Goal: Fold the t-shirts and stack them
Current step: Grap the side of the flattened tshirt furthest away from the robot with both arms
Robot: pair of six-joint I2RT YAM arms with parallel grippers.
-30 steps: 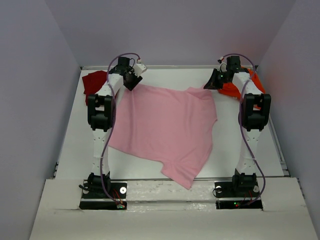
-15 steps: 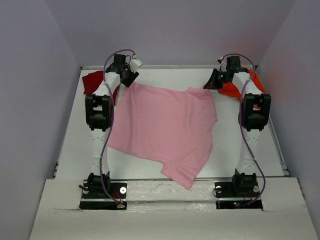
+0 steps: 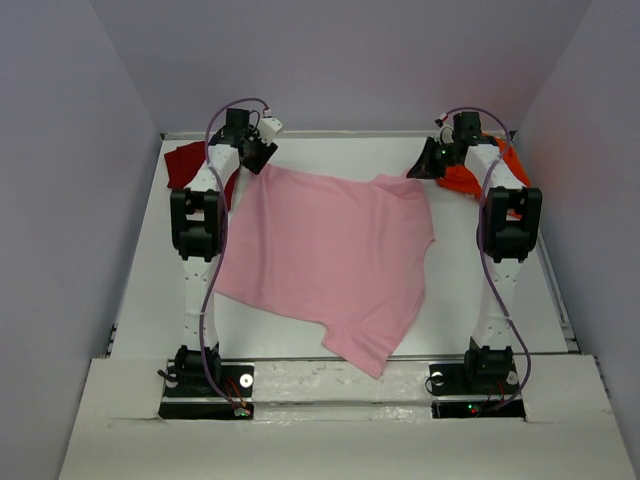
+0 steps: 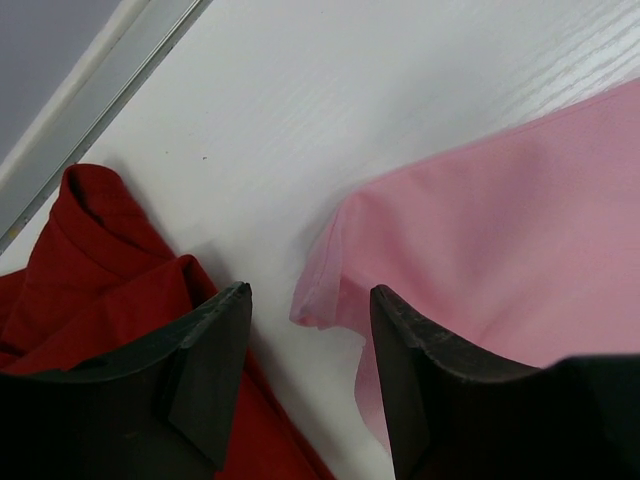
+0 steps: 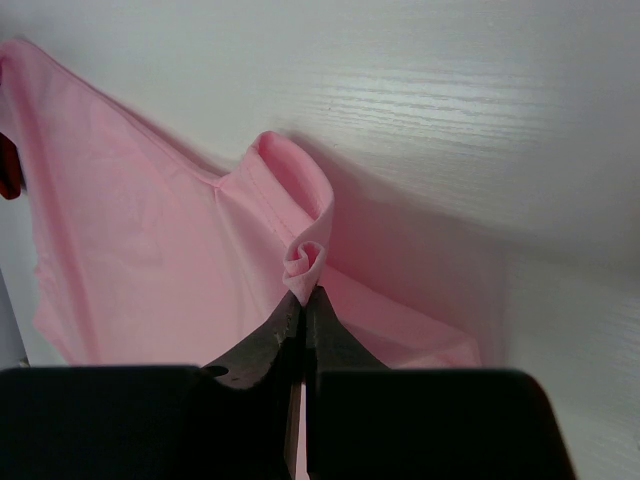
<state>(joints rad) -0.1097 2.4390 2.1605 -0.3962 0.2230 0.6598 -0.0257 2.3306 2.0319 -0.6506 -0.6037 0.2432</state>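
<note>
A light pink t-shirt (image 3: 330, 250) lies spread across the middle of the table. My left gripper (image 3: 257, 152) hovers open at the shirt's far left corner. In the left wrist view that pink corner (image 4: 330, 290) sits between the left gripper's (image 4: 309, 292) open fingers, apart from both. The dark red t-shirt (image 4: 90, 270) lies bunched beside the left finger, at the far left of the table (image 3: 185, 162). My right gripper (image 3: 426, 163) is shut on the pink shirt's far right corner, pinching a rolled bit of cloth (image 5: 305, 262). The orange t-shirt (image 3: 462, 180) is crumpled just to the right of it.
A raised rim (image 3: 350, 134) runs along the back of the white table (image 3: 500, 290), with grey walls close on three sides. The table's rail (image 4: 100, 90) passes just beyond the dark red shirt in the left wrist view.
My left arm has shifted a little to the left and back, its gripper staying at the pink corner. The right arm has not moved.
</note>
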